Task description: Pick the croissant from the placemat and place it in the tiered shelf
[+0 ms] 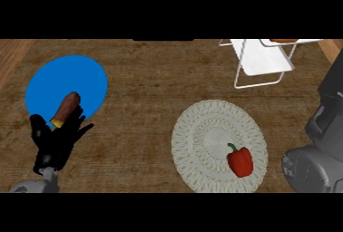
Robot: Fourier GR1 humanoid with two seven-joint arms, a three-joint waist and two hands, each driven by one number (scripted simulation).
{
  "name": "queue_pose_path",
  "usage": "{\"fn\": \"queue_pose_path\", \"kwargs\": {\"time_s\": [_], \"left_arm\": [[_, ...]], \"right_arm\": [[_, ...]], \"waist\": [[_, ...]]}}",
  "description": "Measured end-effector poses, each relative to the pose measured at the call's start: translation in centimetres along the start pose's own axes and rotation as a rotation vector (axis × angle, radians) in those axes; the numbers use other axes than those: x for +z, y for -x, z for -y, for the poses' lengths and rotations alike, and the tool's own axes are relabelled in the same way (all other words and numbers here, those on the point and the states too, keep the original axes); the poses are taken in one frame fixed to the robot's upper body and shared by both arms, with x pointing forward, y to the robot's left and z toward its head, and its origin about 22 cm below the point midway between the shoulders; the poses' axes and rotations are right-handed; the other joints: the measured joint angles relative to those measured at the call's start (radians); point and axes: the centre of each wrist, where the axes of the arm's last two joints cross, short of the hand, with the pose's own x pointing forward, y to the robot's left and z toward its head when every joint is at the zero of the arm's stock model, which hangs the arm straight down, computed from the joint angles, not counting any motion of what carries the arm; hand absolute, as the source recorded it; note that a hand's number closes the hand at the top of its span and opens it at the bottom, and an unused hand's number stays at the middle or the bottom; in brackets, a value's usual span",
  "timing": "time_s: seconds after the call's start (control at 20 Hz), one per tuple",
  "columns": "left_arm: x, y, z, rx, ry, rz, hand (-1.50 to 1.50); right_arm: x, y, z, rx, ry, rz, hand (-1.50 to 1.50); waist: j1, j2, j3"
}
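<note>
Left hand [57,138] spread, upright | brown counter [144,118] | blue placemat [67,86] | woven mat [214,140] | white tiered shelf [264,61]

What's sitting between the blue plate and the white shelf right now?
Nothing: in the head view the stretch of brown counter between the blue plate and the white tiered shelf is bare. The woven placemat with the red pepper lies nearer, below that line.

I see brown wood-grain bench [140,136]. Blue placemat [47,86] at 9 o'clock, pale woven round mat [201,136] at 5 o'clock, white tiered shelf [264,63] at 1 o'clock.
</note>
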Motion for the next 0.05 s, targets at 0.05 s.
{"fn": "queue_pose_path", "kwargs": {"time_s": [0.05], "left_arm": [[0.01, 0.16, -0.01, -0.001, 0.001, 0.004, 0.0]], "right_arm": [[0.1, 0.05, 0.76, -0.011, 0.004, -0.009, -1.5]], "waist": [[-0.001, -0.001, 0.0]]}}
